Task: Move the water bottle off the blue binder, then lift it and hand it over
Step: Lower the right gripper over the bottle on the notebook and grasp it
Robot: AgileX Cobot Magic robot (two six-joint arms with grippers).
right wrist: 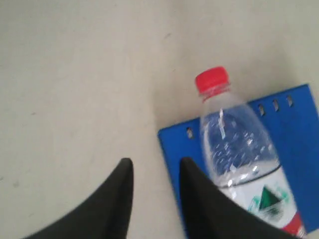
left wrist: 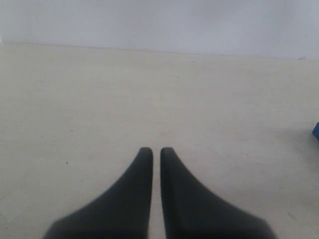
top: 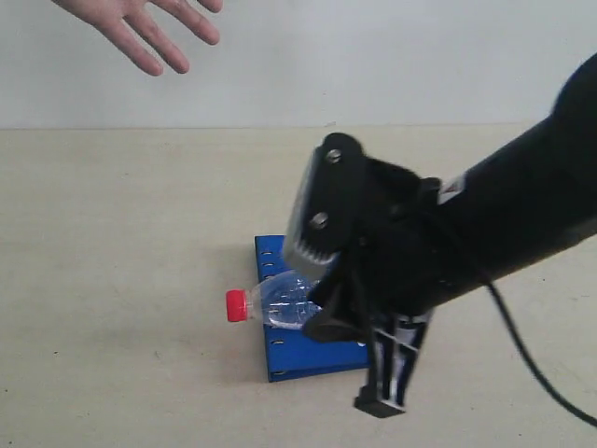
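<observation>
Right wrist view: we see the clear plastic red-capped water bottle [right wrist: 239,164] lying on the flat deep-blue binder [right wrist: 299,129], lengthwise alongside, perhaps touching, our nearer right hand [right wrist: 155,163], spread and empty; left hand [left wrist: 152,152] pressed together.

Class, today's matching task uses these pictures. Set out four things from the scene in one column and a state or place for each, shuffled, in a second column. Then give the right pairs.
Column 1
1. water bottle
2. blue binder
3. left end effector
4. person's hand

Column 2
A. shut, over bare table
B. open, fingers spread, upper left of the exterior view
C. lying on its side on top of another thing
D. flat, underneath another thing

Pairs: 1-C, 2-D, 3-A, 4-B
</observation>
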